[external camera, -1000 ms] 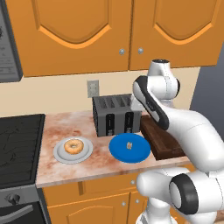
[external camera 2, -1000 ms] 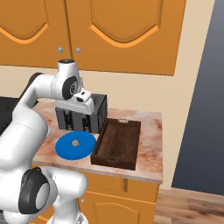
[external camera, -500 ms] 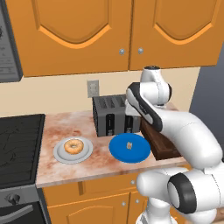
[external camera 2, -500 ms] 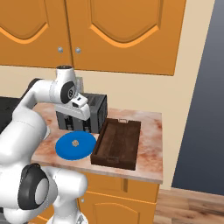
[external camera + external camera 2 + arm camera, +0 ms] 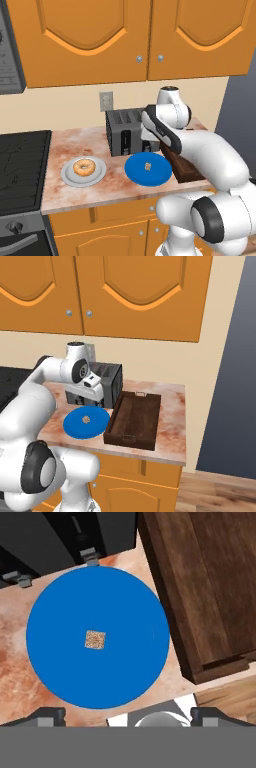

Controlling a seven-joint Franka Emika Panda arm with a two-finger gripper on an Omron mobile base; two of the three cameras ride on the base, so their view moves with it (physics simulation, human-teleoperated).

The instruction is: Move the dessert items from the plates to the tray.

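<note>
Spanning mottled pink counter (image 5: 75,142) under orange cabinets (image 5: 135,37); hand (image 5: 127,714) spread wide, released

Landmark = tray (image 5: 134,420): dark brown wood, rectangular w/ low raised edges, lying lengthwise on the pinkish marbled counter (image 5: 172,421), nothing in it. Blue plate (image 5: 86,422) just left of tray, edge about touching tray's left wall. Small tan pastry piece (image 5: 85,419) sits near plate centre. Black-and-grey toaster (image 5: 102,385) behind plate, left of tray's far end, close to it. White arm's wrist w/ gripper (image 5: 92,398) hangs in front of toaster, above plate's far edge, left of tray; fingers too small/dark against toaster to tell the gap. Orange cabinet doors (image 5: 135,291) w/ two round knobs above tray, on the wall behind.
</note>
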